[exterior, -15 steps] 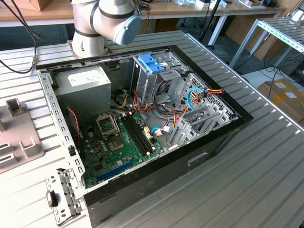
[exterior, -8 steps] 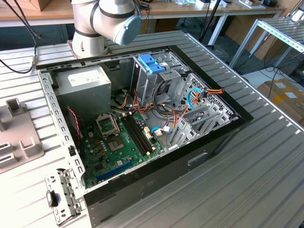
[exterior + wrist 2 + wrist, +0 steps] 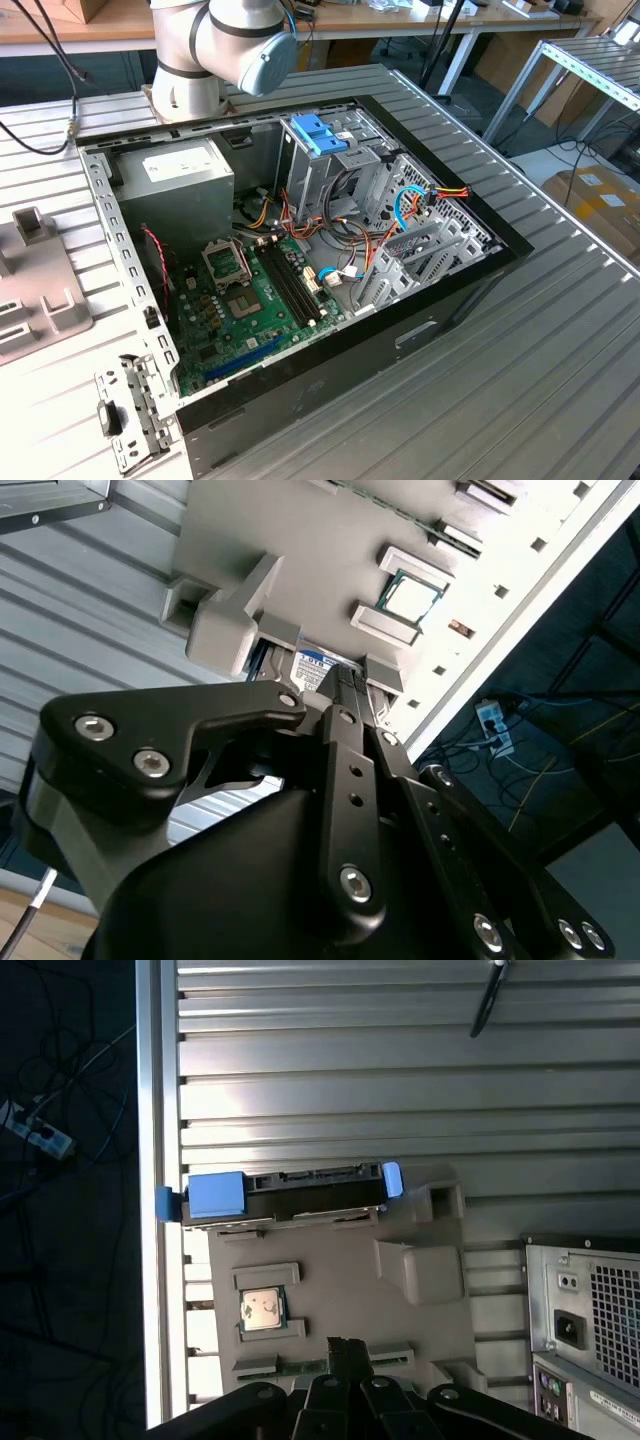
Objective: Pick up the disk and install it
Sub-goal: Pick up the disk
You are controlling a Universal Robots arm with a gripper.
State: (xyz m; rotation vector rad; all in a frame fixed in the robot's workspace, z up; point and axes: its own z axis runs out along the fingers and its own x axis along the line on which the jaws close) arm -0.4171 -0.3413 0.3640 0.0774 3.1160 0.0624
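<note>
Surface: a ribbed grey metal table [image 3: 330, 1060] is seen, on which a grey plastic fixture tray [image 3: 340, 1275] is laid near an open black computer case [image 3: 300, 250].
Disk: the flat grey-metal disk [image 3: 300, 1182], framed in light blue, is stood on edge in the tray's slot, probably so that it is presented for grasping.
Tool: the black gripper [image 3: 340, 1348] is held above the tray, its tips pressed together with nothing pinched.
Progress: the disk is not yet picked up.

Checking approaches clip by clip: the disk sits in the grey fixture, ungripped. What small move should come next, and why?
Likely ease the gripper across the grey fixture toward the disk and centre over it. In the first wrist view the disk sits ungripped in its slot, with the gripper nearer the processor chip.
</note>
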